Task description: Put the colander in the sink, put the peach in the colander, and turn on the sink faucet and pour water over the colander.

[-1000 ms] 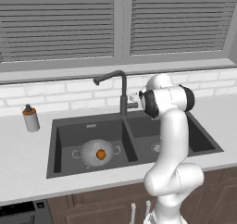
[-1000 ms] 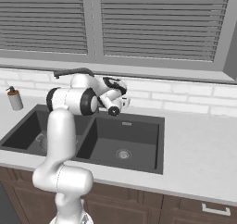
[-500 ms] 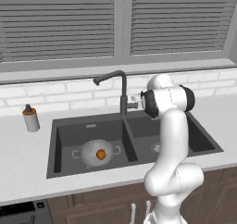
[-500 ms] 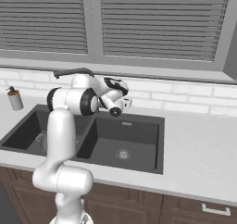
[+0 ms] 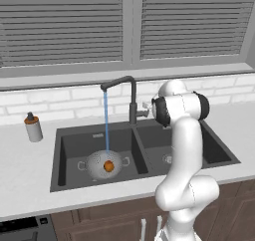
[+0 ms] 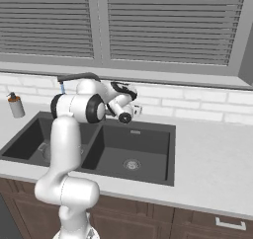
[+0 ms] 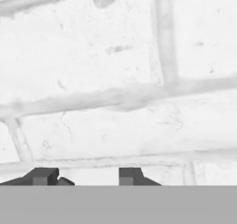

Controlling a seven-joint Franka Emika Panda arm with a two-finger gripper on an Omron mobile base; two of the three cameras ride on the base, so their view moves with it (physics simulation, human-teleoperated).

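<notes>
The silver colander (image 5: 97, 161) sits in the left basin of the dark sink (image 5: 74, 141), with the orange peach (image 5: 108, 166) inside it. The dark sink faucet (image 5: 132, 99) has its spout turned over the left basin, and a thin blue stream of water (image 5: 105, 123) falls from it onto the colander. My gripper (image 5: 146, 105) hovers just right of the faucet's stem, behind the divider, pointing at the white brick wall. In the hand view its fingertips (image 7: 44, 176) stand apart with the tip of the faucet's handle between them. From the right, the gripper (image 6: 136, 108) is above the right basin's (image 6: 148, 144) back edge.
A grey soap bottle (image 5: 33, 128) with a dark cap stands on the counter left of the sink, also seen from the right (image 6: 16, 106). A brick backsplash and a window sill with closed blinds run behind the sink. My arm rises in front of the right basin.
A stream of water now runs from the spout onto the colander; none showed before. The gripper has stayed almost where it was beside the faucet.
</notes>
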